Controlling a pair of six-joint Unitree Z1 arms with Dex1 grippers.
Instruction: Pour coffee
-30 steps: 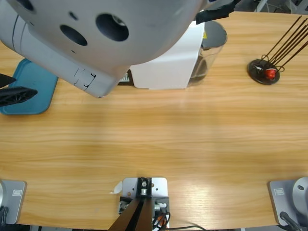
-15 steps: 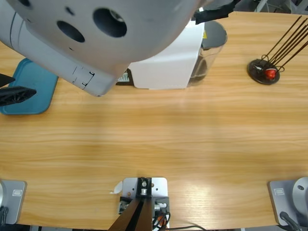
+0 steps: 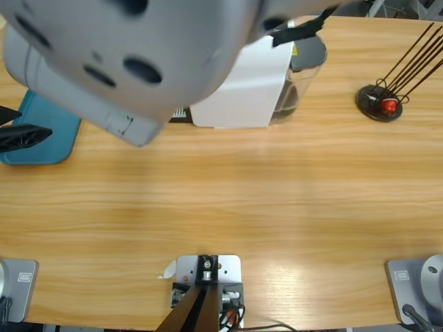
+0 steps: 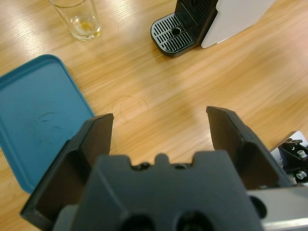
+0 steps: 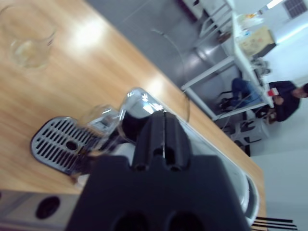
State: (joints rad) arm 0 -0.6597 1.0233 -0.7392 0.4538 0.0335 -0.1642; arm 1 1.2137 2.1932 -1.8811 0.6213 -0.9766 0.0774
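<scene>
We see the long wooden bench (image 3: 263,200) filling the high view, with a large silver elbow (image 3: 138,55) of one arm close under the camera covering the upper left. Behind it stands the white coffee machine (image 3: 242,90), with a clear water tank (image 3: 301,83) against its right side. Far right on the bench sits a dark round holder (image 3: 379,102) with thin dark sticks leaning out of it. At the left edge lies a blue tray (image 3: 41,131), and a black jaw tip reaches over it from the side.

In the left wrist view our left pincer (image 4: 161,127) hangs released, jaws spread wide above bare wood, with the tray (image 4: 33,120) just beside it. Beyond are the machine's black drip grate (image 4: 174,36) and a clear glass (image 4: 79,19) holding only a trace of yellowish liquid at its bottom.

In the right wrist view our right pincer (image 5: 163,132) is clenched, jaws pressed together with nothing visible between them, right at the machine's shiny chrome top (image 5: 144,103). Below it the drip grate (image 5: 60,142) stands empty. A glass (image 5: 29,36) stands well apart on the bench. A person (image 5: 288,103) sits small in the background.
</scene>
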